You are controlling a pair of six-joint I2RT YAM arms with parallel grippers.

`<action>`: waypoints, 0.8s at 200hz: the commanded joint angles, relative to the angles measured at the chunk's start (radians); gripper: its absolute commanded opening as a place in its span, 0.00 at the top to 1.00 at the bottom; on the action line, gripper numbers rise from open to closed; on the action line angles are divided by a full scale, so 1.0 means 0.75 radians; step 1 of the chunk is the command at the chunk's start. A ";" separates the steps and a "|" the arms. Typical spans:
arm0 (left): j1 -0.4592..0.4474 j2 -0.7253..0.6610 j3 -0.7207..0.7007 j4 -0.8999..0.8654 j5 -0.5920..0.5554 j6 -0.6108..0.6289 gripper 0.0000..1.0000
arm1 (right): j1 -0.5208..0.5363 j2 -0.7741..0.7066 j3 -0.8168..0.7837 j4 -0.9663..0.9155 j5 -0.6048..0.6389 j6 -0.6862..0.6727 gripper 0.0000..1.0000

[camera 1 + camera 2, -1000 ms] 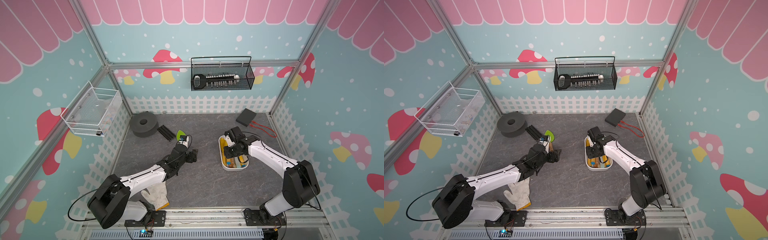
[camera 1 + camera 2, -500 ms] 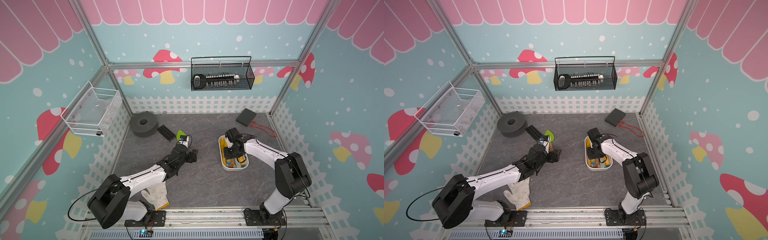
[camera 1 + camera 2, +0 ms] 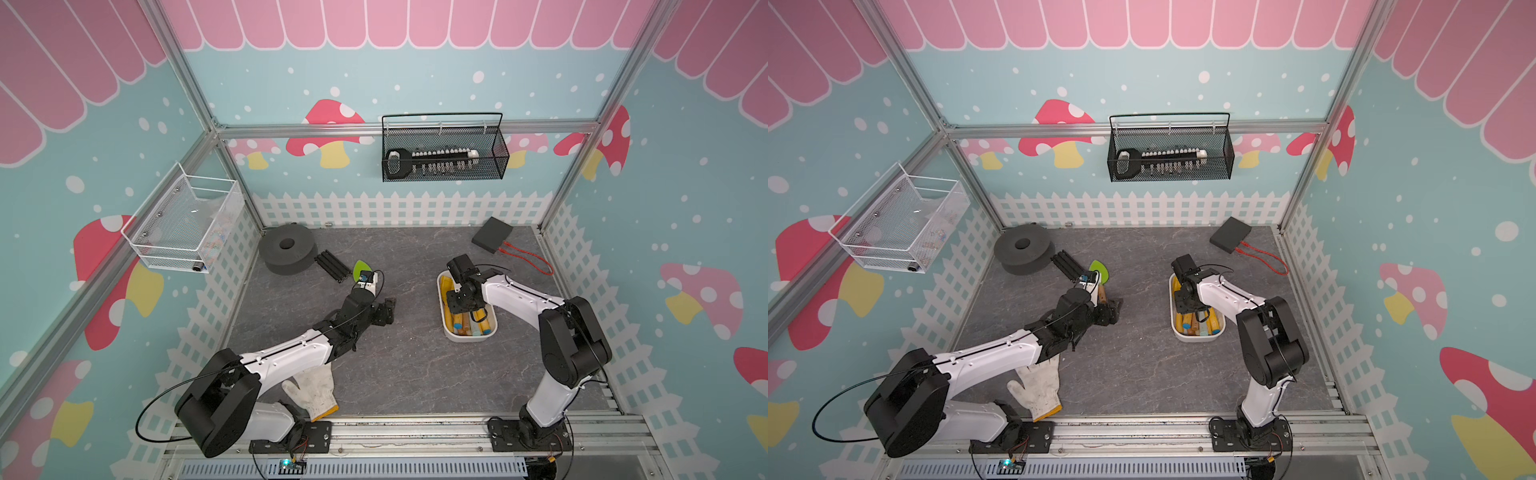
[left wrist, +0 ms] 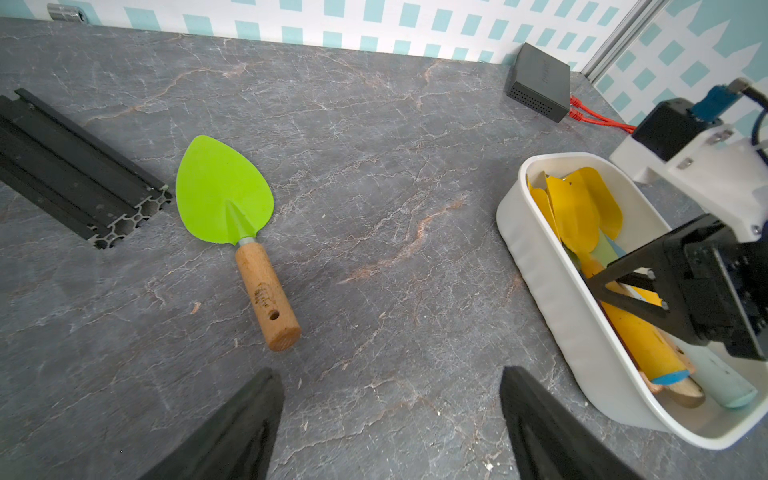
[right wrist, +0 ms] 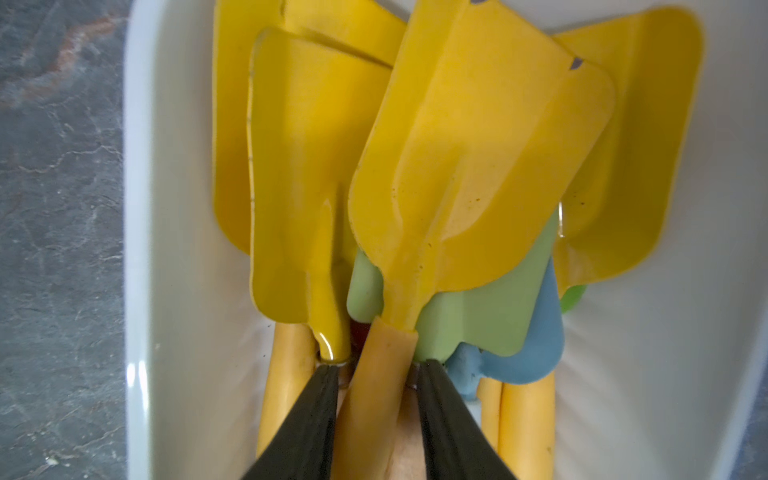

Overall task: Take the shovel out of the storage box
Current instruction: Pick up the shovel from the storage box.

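Right arm, wrist view. The right gripper (image 5: pixel 376 368) is down inside the storage box (image 5: pixel 183 249). Its fingers (image 5: pixel 449 415) straddle the handle of the topmost yellow shovel (image 5: pixel 465 174), just behind the neck where the blade joins. One finger lies against the handle; on the other side I see a thin sliver of gap. The jaws stand narrow, but I cannot tell whether they pinch the handle or only flank it.

Position. The shovel is in the box, on top of the pile. Its blade overlaps a pale green blade (image 5: pixel 490 316) and a blue blade (image 5: pixel 540 357) beneath it, with other shovels (image 5: pixel 299 187) alongside. The whole blade lies ahead of the fingertips. The handle runs back between them and out of the wrist view.

Orientation. The long axis follows the long side of the box. In both top views the box (image 3: pixel 465 338) (image 3: pixel 1198 338) runs roughly front to back on the table (image 4: pixel 374 166), yellow blades at the far end and handles at the near end. My shovel's blade is skewed slightly across its neighbours, its broad face toward the wrist camera.

Left arm. The left gripper (image 4: pixel 388 374) has its jaws spread wide with nothing between them. It hangs over bare table between the box and a green shovel (image 4: pixel 226 199) lying flat, touching neither.
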 commanded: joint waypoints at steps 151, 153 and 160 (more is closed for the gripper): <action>-0.008 -0.025 0.013 0.000 0.001 0.024 0.14 | 0.009 0.053 -0.025 -0.148 0.113 0.004 0.54; -0.009 -0.025 0.013 0.000 0.002 0.023 0.14 | 0.009 0.056 -0.024 -0.148 0.110 0.005 0.54; -0.008 -0.028 0.012 0.001 0.001 0.025 0.14 | 0.009 0.066 -0.024 -0.144 0.105 0.006 0.55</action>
